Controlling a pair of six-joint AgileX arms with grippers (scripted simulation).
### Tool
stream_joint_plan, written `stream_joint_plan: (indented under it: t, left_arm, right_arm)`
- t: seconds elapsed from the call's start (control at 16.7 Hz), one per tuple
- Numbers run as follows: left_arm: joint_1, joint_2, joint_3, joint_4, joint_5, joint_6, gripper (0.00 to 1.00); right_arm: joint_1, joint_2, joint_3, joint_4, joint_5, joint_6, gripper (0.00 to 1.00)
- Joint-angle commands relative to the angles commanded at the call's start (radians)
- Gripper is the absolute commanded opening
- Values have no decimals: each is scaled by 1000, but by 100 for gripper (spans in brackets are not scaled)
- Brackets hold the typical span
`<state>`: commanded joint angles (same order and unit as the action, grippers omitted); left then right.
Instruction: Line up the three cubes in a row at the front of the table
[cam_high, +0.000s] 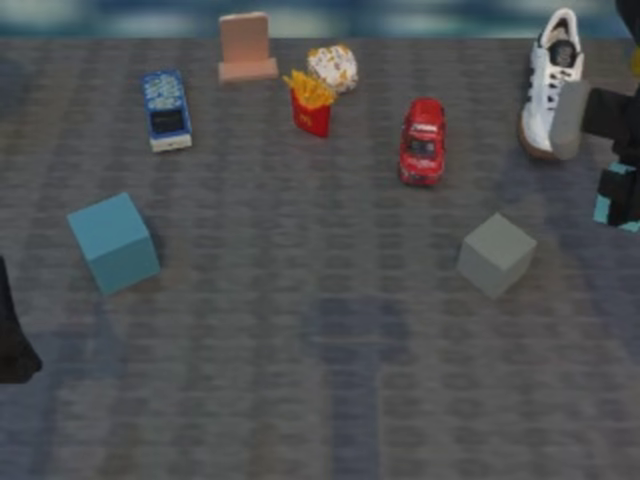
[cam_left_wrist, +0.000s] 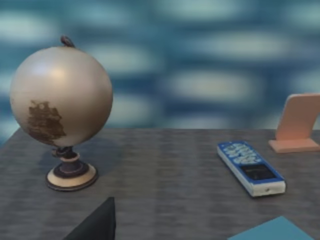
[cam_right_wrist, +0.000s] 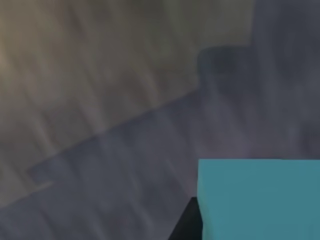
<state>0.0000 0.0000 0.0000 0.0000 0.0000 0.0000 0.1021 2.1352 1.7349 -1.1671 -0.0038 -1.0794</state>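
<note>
right end effector: at the 3 o'clock edge of the top view, dark fingers closed around the small turquoise cube, which shows only as slivers either side of them. the right wrist view fills its corner with the same cube, the tabletop and the arm's shadow beyond it; whether the cube is lifted or resting cannot be told.

left end effector: idle at the 9 o'clock edge, only a dark tip in view; finger spread cannot be told.

step in hand, as judged: carrying the first cube, the smallest, toward the row. next move calls for a swing toward 6 o'clock, to the bare front strip of the tabletop, setting the cube square and leaving room beside it for two larger ones.

cubes, count three:
- blue-teal cube, large, at 9 o'clock, turned askew, untouched.
- grey cube, at 4 o'clock, also askew, near the right end effector but apart from it.
- small turquoise cube, as above.

other items, one each, along the 12 o'clock side: tan upright block, blue phone, fries carton, wrapped burger, red toy car, white shoe. globe, one, seen only in the left wrist view.
</note>
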Motion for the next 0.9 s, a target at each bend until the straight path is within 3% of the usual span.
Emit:
stream_joint_plan:
  t: [0.36,0.54,0.9]
  left_arm:
    - [0,0,0,0,0,0,100]
    - [0,0,0,0,0,0,100]
    - [0,0,0,0,0,0,100]
  right_arm:
    - [33,-14,-22,5,0,12,0]
    - [146,-72,-85,14,-1,51,0]
    - [457,-226,-265,34,-4,153,0]
